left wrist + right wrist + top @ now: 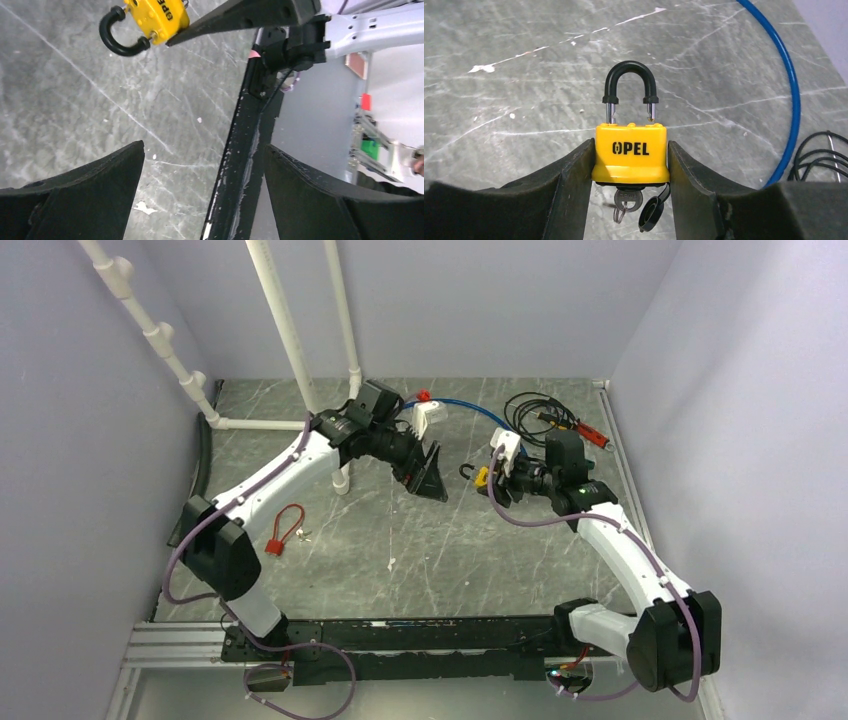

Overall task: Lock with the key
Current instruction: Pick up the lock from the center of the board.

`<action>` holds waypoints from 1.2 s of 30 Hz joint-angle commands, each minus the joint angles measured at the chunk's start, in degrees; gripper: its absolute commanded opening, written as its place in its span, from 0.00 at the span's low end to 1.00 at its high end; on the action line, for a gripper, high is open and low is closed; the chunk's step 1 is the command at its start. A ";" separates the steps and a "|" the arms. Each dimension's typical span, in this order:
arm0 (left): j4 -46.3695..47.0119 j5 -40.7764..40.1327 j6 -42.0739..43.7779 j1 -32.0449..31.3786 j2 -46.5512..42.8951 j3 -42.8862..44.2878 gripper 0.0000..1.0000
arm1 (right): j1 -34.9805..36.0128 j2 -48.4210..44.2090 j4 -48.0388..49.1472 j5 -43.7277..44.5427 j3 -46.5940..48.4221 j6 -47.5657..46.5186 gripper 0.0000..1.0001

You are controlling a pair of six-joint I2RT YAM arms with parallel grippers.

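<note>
The right tool (631, 146) was clamped on the yellow padlock (630, 156), holding it between its fingers above the worktop (524, 75). The key (626, 200) already sat in the keyhole underneath. The black shackle (630, 80) stood raised, one leg seemingly free, so pressing it shut and turning the key appeared left to do. The left tool (204, 147) hung spread and empty, with the padlock ahead of it.

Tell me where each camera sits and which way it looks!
Top external: above and behind, looking down on the table; left arm and right arm show.
Left wrist: on the left arm, looking past its open left gripper at table and yellow padlock.
Right wrist: on the right arm, looking along the right gripper shut on the padlock, key beneath.
Shared: both wrist views show the padlock.
</note>
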 commanded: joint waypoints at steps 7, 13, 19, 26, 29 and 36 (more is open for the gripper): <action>15.46 15.71 -19.63 3.77 7.76 -0.18 0.82 | -0.09 -2.74 -2.28 -13.61 2.63 -4.97 0.19; 19.19 18.56 -22.44 2.96 9.76 -1.48 0.74 | 0.78 -2.42 -3.17 -15.41 3.29 -4.56 0.18; 19.12 14.17 -14.85 2.58 5.88 -4.75 0.76 | 0.79 -1.77 -5.49 -18.91 2.89 -4.93 0.16; 12.45 9.09 2.96 2.75 -1.01 -5.23 0.77 | 0.74 -0.76 -6.33 -23.71 0.76 -3.45 0.12; 7.31 5.68 15.92 2.42 -3.24 -5.08 0.79 | 0.76 0.67 -5.52 -27.00 0.51 0.44 0.11; 3.63 0.54 38.82 -0.14 -5.74 -7.53 0.77 | 0.29 7.07 7.85 -36.08 -5.48 21.47 0.09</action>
